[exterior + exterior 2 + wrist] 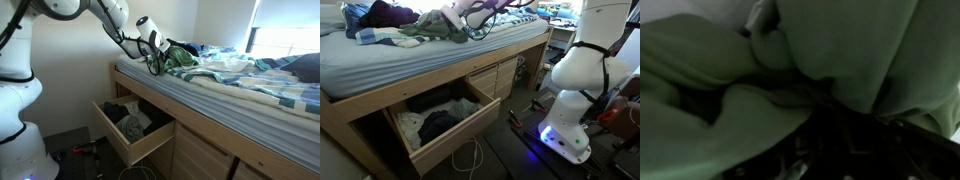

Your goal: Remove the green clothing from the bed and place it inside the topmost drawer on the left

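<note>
The green clothing (181,58) lies crumpled at the near edge of the bed (250,95), next to a striped blue blanket; it also shows in the other exterior view (432,32). My gripper (155,52) is pressed down into the green cloth at the bed's edge, and shows from the other side too (475,20). In the wrist view the green cloth (710,110) fills the frame and the jaws are lost in shadow, so I cannot tell whether they are open or shut. A wooden drawer (140,150) under the bed stands pulled open with dark and light clothes inside; its front also shows (455,140).
More shut drawers sit beside the open one (488,78). A black garment (388,14) and the blue blanket (245,72) lie on the bed. Cables and the robot base (570,130) are on the floor beside the open drawer.
</note>
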Available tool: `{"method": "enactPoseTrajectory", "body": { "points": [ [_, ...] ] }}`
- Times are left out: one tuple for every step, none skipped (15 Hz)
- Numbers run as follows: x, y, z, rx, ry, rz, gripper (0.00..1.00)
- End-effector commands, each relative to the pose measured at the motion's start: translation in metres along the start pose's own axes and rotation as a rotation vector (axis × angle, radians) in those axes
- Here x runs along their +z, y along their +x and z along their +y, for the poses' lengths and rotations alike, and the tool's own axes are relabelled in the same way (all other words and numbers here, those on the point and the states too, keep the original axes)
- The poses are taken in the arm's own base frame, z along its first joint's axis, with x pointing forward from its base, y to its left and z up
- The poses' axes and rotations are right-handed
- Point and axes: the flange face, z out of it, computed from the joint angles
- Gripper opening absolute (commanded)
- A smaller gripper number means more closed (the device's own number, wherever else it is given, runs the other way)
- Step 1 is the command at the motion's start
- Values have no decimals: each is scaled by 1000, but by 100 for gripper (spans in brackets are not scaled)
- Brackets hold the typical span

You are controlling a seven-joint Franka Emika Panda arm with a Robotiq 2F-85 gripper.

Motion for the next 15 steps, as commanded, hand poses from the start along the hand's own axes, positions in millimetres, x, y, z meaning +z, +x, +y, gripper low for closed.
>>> {"method": "enactPoseTrajectory", "body": {
  "points": [
    [12,0,-22,6,7,8,1],
    [9,-3,-26,-1,10,8,4],
    [2,-7,-33,-6,14,-4,2],
    [-1,-14,-37,-3,4,-19,4],
    [-8,-22,-42,-25,-20,-37,3],
    [-15,-32,-47,-54,-36,-56,3],
    [-28,-44,-53,-83,-61,-69,3],
    [-40,-52,-61,-107,-77,-70,3],
    [-54,-60,-70,-131,-82,-72,3],
    [-69,-65,-79,-150,-82,-65,3],
    [-85,-70,-89,-162,-77,-59,3],
    [-101,-75,-98,-178,-69,-47,3],
    [-124,-71,-110,-171,-36,-45,3],
    [-137,-74,-115,-178,-25,-40,3],
    [-150,-74,-119,-194,-18,-36,3]
  ]
}}
